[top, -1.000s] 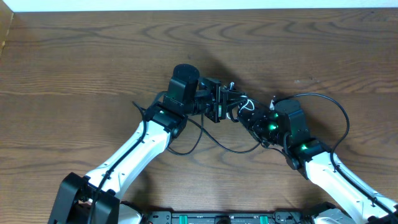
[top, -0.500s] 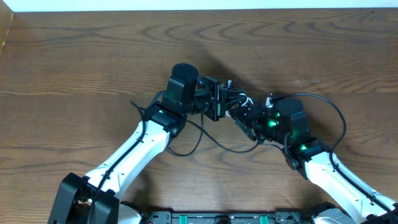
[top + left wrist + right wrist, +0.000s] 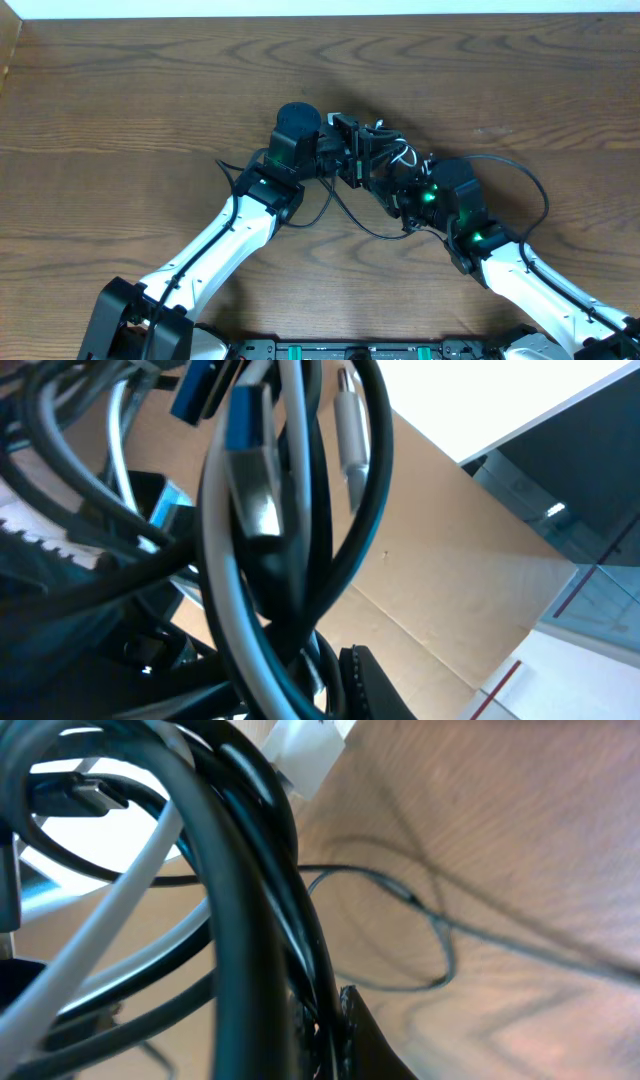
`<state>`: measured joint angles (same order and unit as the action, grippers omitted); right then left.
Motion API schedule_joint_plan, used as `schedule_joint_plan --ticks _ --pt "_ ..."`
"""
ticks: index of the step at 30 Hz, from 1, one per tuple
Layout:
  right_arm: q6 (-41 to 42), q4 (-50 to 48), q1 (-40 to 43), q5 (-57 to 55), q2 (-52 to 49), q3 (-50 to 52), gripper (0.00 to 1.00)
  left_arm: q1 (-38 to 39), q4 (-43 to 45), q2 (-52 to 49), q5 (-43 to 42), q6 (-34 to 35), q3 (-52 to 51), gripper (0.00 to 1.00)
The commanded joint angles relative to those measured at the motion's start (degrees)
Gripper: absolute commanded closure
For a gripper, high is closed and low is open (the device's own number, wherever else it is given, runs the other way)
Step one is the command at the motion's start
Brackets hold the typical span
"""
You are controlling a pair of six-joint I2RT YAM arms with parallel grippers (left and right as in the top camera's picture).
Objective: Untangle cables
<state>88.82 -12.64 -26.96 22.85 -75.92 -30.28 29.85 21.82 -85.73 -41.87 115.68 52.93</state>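
The cables [image 3: 385, 152] hang as one tangled bundle between my two grippers, just right of the table's middle, with one white cord [image 3: 403, 153] among the black ones. My left gripper [image 3: 356, 160] is shut on the bundle's left side. In the left wrist view the cables [image 3: 270, 530] fill the left half of the frame, with a blue plug [image 3: 247, 420] and a silver plug [image 3: 349, 430], pinched at the jaws [image 3: 320, 680]. My right gripper [image 3: 397, 190] is shut on the bundle's lower right. Its wrist view shows black cords [image 3: 240, 890], a white plug [image 3: 300, 755] and the jaws [image 3: 322, 1030].
A thin black cord loop [image 3: 430, 935] [image 3: 365, 232] trails onto the wooden table [image 3: 140, 100] below the grippers. Thick black arm wires [image 3: 540, 195] arc beside the right arm and the left arm [image 3: 228, 172]. A cardboard surface [image 3: 450, 550] shows behind the bundle.
My right gripper has moved up and left. The left gripper and the bundle have shifted slightly right and toward the far edge. The left gripper stays shut on the cables, and the right has just closed on them.
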Motion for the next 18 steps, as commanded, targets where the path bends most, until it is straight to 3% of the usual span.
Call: schedule_joint_plan --ticks 1,12,18 --pt "-16.33 5.51 -2.27 -0.59 -1.55 1.05 0.99 -1.40 3.67 0.90 0.52 -0.48 1.79 0.92" --pt "-34.95 27.34 5.99 -10.19 4.39 1.05 0.99 -15.72 6.95 1.51 0.02 -16.70 1.79 0.92" --pt "-41.33 34.25 13.49 -17.38 13.81 1.05 0.99 -22.47 6.99 1.53 -1.51 -18.95 1.79 0.92"
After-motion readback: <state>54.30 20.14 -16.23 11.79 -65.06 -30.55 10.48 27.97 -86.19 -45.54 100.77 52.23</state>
